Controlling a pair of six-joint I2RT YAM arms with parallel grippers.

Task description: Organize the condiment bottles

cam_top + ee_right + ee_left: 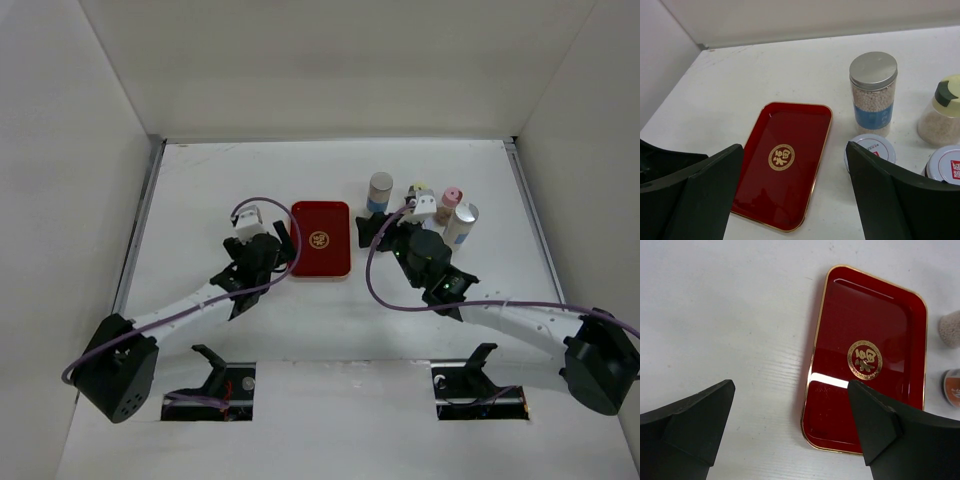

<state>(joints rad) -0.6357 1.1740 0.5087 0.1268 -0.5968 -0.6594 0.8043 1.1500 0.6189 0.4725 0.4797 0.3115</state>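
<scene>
Condiment bottles stand right of the dark-red tray point(320, 238). A tall one with a silver cap point(380, 190) and blue label shows in the right wrist view point(873, 92). A yellow-capped one point(417, 195) point(941, 110), a pink-capped one point(450, 203) and another silver-capped one point(463, 222) stand beside it. Two low white-lidded jars point(871, 148) point(946, 162) sit close to my right fingers. My right gripper point(366, 231) point(795, 200) is open and empty, between tray and bottles. My left gripper point(286, 243) point(790, 425) is open and empty at the tray's left edge point(867, 355).
The tray point(785, 160) holds nothing. White walls enclose the table at the back and on both sides. Parts of two bottles point(950, 329) point(952, 390) show at the right edge of the left wrist view.
</scene>
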